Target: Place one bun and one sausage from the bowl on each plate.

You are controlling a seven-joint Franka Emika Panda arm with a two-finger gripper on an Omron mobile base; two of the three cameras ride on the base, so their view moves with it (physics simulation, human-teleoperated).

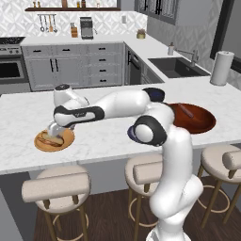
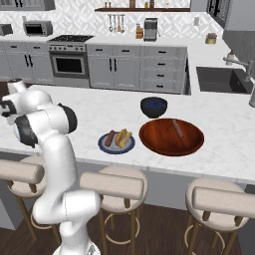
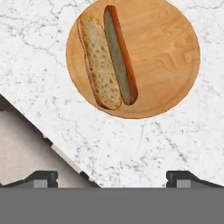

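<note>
Progress stands near complete: blue plate (image 2: 116,145) carries bun and sausage; wooden plate (image 3: 175,57) has its bun (image 3: 99,61) and a sausage. One sausage (image 2: 177,128) waits in the bowl (image 2: 171,137). Tool (image 3: 112,178) wide, empty.

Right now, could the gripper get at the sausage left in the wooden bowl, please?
Probably yes. The sausage lies alone and uncovered in the bowl, nothing over it. The gripper is open above the wooden plate, so the arm must swing across the counter.
</note>
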